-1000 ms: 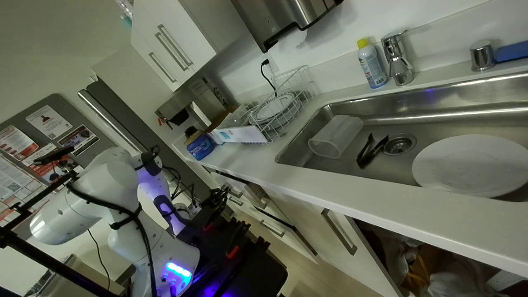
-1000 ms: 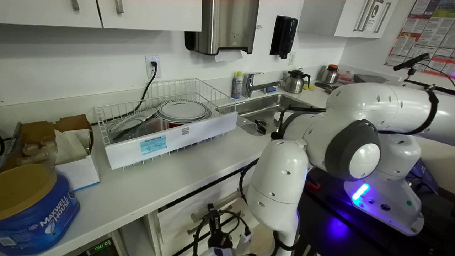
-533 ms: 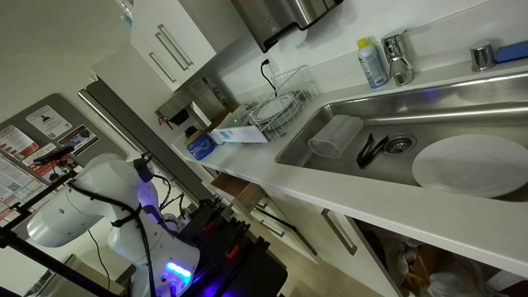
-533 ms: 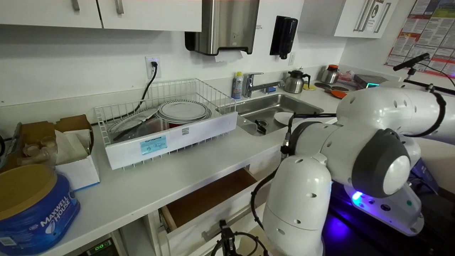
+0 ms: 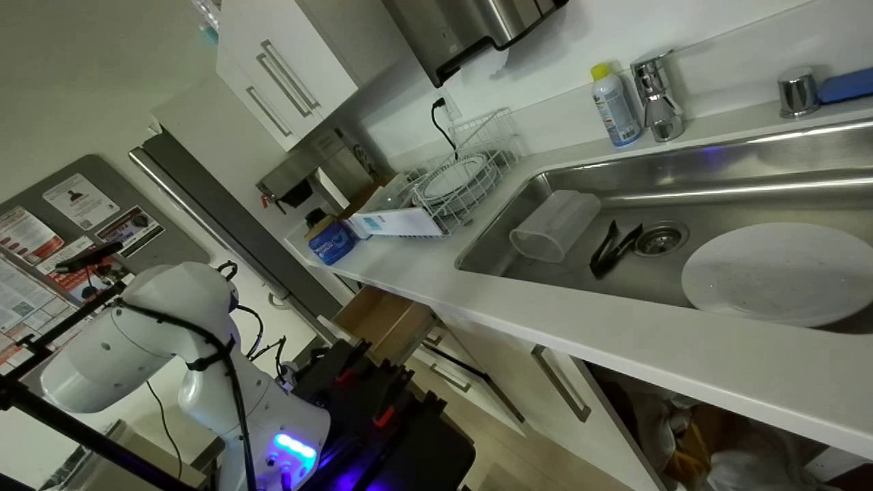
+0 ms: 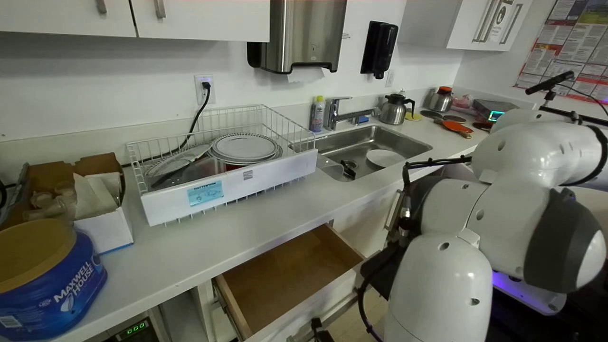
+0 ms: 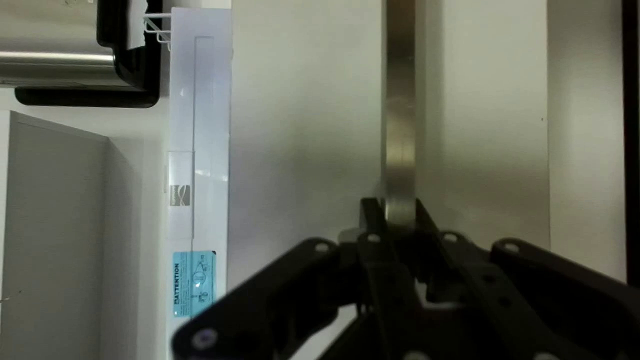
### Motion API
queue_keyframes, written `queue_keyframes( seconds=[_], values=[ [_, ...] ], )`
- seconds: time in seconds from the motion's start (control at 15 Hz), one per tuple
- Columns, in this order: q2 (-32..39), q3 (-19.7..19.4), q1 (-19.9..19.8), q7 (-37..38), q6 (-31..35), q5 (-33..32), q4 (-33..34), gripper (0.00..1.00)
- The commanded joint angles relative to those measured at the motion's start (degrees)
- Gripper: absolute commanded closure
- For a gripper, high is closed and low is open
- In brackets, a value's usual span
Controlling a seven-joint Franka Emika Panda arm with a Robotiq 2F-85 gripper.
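Observation:
In the wrist view my gripper (image 7: 395, 212) is shut on a metal bar handle (image 7: 401, 125), one dark finger (image 7: 372, 215) on each side of it. The handle runs along the pale drawer front (image 7: 305, 125). Beneath the counter, the drawer (image 6: 294, 273) is pulled well out, and its bare brown wooden inside shows; the drawer (image 5: 382, 320) is also visible in the tilted exterior picture. The arm (image 6: 441, 285) reaches down in front of it. In the tilted exterior view the fingers and their grip are hidden; in the other the dark fingers show at the handle, at the bottom edge.
Over the drawer runs a white counter (image 6: 204, 256) with a wire dish rack (image 6: 228, 194), a blue coffee tub (image 6: 52, 280) and an open cardboard box (image 6: 102, 228). A steel sink (image 5: 716, 198) holds a clear container, black tongs and a white plate. Black cases (image 5: 409, 429) stand by the arm's base.
The drawer has slid from almost closed to well out from the counter. The arm has drawn back toward its base with it, uncovering more of the sink and drawer.

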Motion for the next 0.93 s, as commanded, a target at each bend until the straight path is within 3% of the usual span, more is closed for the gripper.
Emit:
queue_keyframes(
  seconds=[0.0, 0.2, 0.33, 0.6, 0.87],
  values=[
    [-0.04, 1.33, 0.63, 1.92, -3.68, 4.43, -0.90, 0.96],
    [-0.89, -0.33, 2.33, 1.05, -2.66, 5.78, -1.22, 0.96],
    [-1.73, -0.61, 2.31, 0.16, -1.92, 5.84, -2.06, 0.57],
    [-8.22, 0.56, 1.48, -1.76, -0.06, 7.37, -9.21, 0.27],
    [-18.44, 4.60, -1.76, -2.62, 7.85, 6.76, -18.76, 0.01]
  ],
)
